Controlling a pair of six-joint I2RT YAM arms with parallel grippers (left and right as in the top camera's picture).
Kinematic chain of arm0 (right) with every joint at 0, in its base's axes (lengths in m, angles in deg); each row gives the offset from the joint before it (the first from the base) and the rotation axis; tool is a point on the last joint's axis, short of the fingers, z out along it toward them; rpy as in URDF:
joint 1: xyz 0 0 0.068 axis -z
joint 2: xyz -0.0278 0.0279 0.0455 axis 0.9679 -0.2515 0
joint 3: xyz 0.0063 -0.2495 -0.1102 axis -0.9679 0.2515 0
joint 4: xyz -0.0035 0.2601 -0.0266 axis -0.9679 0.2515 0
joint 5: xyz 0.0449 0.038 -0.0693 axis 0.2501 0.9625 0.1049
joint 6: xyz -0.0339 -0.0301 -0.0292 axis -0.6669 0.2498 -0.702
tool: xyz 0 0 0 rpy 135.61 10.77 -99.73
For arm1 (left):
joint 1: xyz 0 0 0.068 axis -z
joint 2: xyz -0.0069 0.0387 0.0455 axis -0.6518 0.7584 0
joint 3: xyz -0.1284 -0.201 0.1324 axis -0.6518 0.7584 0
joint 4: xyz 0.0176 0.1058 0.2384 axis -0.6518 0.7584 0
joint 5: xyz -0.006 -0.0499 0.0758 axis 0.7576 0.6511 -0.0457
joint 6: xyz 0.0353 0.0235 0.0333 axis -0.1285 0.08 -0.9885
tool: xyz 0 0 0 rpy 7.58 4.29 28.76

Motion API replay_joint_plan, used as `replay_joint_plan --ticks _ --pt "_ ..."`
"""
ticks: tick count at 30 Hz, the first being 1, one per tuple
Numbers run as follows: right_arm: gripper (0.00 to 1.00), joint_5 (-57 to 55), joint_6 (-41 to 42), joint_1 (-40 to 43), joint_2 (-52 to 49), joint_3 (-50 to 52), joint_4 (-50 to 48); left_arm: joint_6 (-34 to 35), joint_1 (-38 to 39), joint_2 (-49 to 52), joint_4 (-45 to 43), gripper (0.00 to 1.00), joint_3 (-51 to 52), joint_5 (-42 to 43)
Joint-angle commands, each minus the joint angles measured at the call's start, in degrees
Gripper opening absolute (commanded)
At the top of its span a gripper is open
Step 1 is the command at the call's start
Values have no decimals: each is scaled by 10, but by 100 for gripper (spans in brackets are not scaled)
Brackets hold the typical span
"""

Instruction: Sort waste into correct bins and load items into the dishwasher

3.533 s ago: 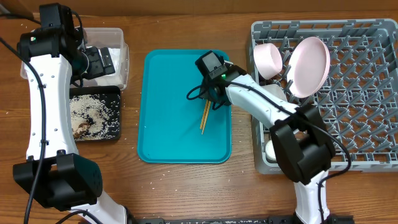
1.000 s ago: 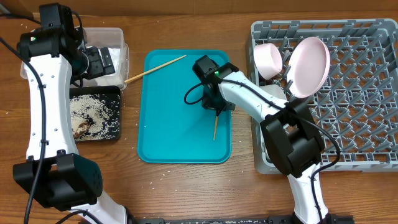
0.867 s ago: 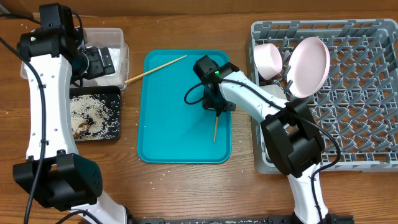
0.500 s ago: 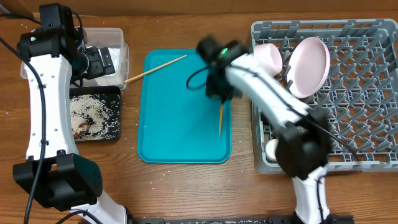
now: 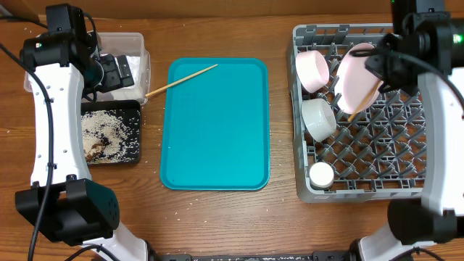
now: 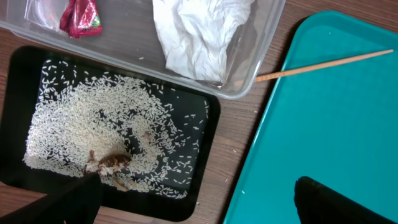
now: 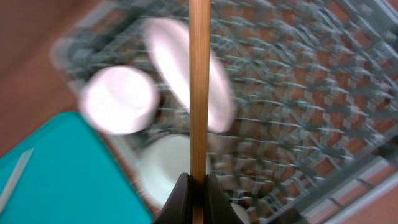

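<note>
Waste side reads sorted: clear tub [image 6: 124, 56] holds the crumpled red wrapper [image 6: 79, 15] and white napkin [image 6: 199, 31], dry trash together. The black tray [image 6: 18, 81] just beside it takes the loose rice [image 6: 81, 118] and brown scraps [image 6: 109, 163], so food waste stays separate. Left gripper [image 6: 199, 186] hovers over the tub/tray boundary, jaws spread wide and empty; looks parked, nothing in reach of the fingers. One chopstick [image 5: 181, 78] lies diagonally, far end near the middle of the teal tray's [image 5: 217, 145] top edge, near end out over the table with its tip just beside the tub corner; can't tell if it touches. It's not loaded yet, my guess is it's next. Tray is otherwise bare. In the grey dish rack [image 5: 428, 167], the pink bowl [image 5: 313, 70] and plate [image 5: 359, 69] stand on edge between pegs so they drain. The white bowl [image 5: 317, 118] and small cup [image 5: 321, 175] sit in the front-left cells. Right gripper [image 7: 199, 183] is clamped on the second chopstick [image 7: 199, 74], pinched at one end with the shaft pointing away over the rack, near the plate, probably lining it up to drop between pegs. Thin stick could slip through the grid. Writing: none legible anywhere, wrapper print too crumpled to read.
</note>
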Motion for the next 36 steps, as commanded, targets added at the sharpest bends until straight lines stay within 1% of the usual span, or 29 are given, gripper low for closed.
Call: replay_joint_plan --ticks 1,6,8,12,14,15,16,17,18,19,20,21,24,26,27,30,33,36 --pt "4 -7 9 47 -17 58 -15 -13 1 -1 0 100 0 -3" --pt "4 2 9 105 -17 164 -64 -13 1 -1 0 100 0 -3" --pt "4 8 23 122 -17 205 -91 -13 1 -1 0 100 0 -3" --pt "4 22 24 147 -17 281 -167 -13 1 -1 0 100 0 -3" --pt "7 26 24 155 -17 303 -195 -13 1 -1 0 100 0 -3" --pt "13 27 24 158 -17 309 -203 -13 1 -1 0 100 0 -3" --pt "26 28 24 161 -17 311 -206 -13 1 -1 0 100 0 -3" --pt "37 28 23 162 -17 311 -206 -13 1 -1 0 100 0 -3" --pt "54 28 21 162 -15 309 -205 -13 1 -1 0 100 0 -3" --pt "67 30 17 162 -14 303 -200 -13 1 -1 0 100 0 -3" --pt "70 34 17 162 -12 295 -192 -13 1 -1 0 100 0 -3" --pt "72 42 9 162 -9 283 -182 -13 1 -1 0 100 0 -3" --pt "73 99 -32 154 5 233 -159 -13 1 -1 0 100 0 -3" --pt "72 163 -71 134 19 196 -159 -13 1 -1 0 100 0 -3" --pt "72 177 -75 118 26 182 -162 -13 1 -1 0 100 0 -3" --pt "72 198 -67 42 41 157 -192 -13 1 -1 0 100 0 -3" --pt "70 201 -34 -59 34 160 -270 -13 1 -1 0 100 0 -3" --pt "68 187 13 -154 -4 167 -359 -13 1 -1 0 100 0 -3"
